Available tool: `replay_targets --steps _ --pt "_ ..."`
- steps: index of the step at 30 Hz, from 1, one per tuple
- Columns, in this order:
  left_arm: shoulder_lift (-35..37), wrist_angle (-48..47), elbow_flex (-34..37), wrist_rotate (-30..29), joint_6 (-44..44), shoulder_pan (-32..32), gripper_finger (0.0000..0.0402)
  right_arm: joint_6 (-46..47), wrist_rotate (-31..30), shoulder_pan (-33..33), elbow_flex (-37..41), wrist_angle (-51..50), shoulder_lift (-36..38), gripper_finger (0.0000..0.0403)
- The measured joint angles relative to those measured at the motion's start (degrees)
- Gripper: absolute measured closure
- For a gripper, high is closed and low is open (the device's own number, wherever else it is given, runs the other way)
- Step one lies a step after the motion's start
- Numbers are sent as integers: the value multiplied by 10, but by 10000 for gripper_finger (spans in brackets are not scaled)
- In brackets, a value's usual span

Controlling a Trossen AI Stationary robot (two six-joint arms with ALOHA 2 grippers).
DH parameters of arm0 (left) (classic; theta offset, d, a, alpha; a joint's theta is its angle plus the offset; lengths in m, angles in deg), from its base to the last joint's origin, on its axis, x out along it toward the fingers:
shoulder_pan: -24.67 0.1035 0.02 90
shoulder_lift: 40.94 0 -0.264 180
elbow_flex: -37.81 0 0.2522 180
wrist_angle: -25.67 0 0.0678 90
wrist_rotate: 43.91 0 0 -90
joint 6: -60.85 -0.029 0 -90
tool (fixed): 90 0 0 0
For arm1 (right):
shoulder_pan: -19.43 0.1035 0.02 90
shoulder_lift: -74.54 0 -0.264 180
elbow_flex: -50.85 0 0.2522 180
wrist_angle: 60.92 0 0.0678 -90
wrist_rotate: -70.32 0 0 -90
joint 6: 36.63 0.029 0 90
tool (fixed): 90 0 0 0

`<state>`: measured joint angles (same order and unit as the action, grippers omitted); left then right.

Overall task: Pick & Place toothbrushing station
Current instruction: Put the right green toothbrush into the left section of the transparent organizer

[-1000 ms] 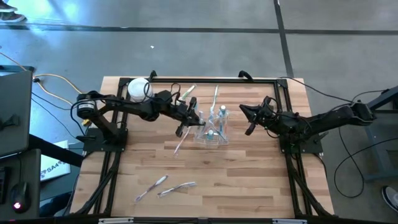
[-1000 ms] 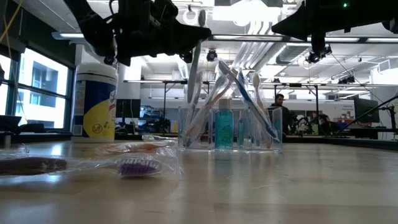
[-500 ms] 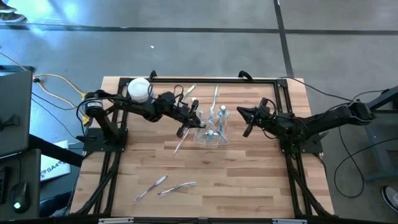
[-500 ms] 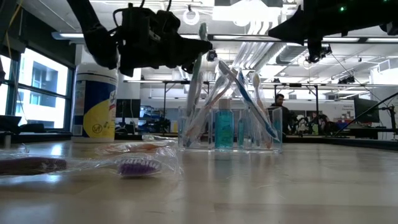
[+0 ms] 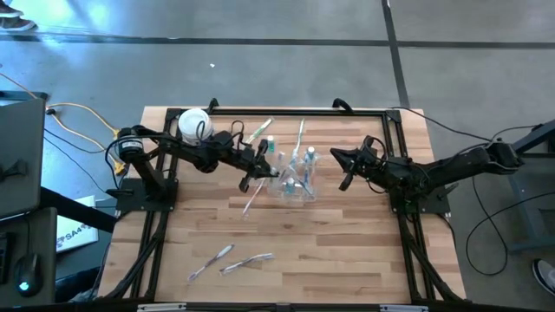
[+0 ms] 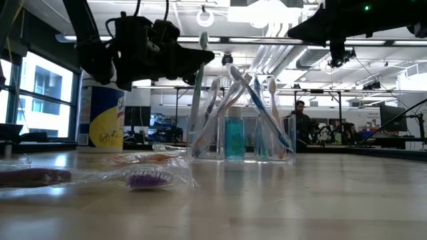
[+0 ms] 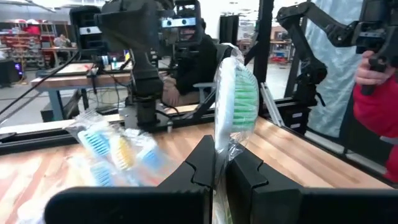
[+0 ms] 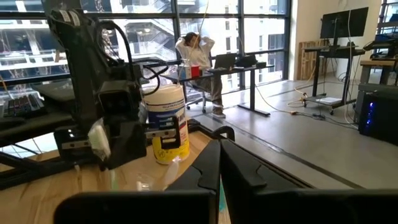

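The toothbrushing station is a clear boxy holder standing at mid-table, with several toothbrushes and a teal bottle in it. My left gripper hovers at its left end, shut on a green-bristled toothbrush in a clear wrapper. The brush's lower end reaches down to the holder's left end; whether it is inside I cannot tell. My right gripper waits shut and empty in the air to the right of the holder. My left gripper pinches the wrapped toothbrush between its two fingers just below the bristled head. The fingers come about level from the table's left and lie across the brush. The brush stands nearly upright, head above the fingers, handle hanging below them.
A white tub with a yellow label stands at the far left. Wrapped toothbrushes lie near the front edge, close to the low camera, and one lies left of the holder. Two more lie at the far side.
My left gripper has sunk with the wrapped toothbrush and gone a little toward the table's left, staying shut; the brush's head now stands lower and its handle reaches the holder's left end. The holder has shifted slightly toward the table's left.
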<state>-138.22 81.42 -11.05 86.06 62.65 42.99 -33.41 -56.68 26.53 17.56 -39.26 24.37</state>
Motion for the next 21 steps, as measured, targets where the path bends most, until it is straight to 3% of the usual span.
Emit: replay_targets --steps 10,21 --pt "-62 41 -7 -14 36 0 380 2 0 0 0 0 0 400" --pt "-62 18 -8 -15 35 0 377 1 -2 0 0 0 0 400"
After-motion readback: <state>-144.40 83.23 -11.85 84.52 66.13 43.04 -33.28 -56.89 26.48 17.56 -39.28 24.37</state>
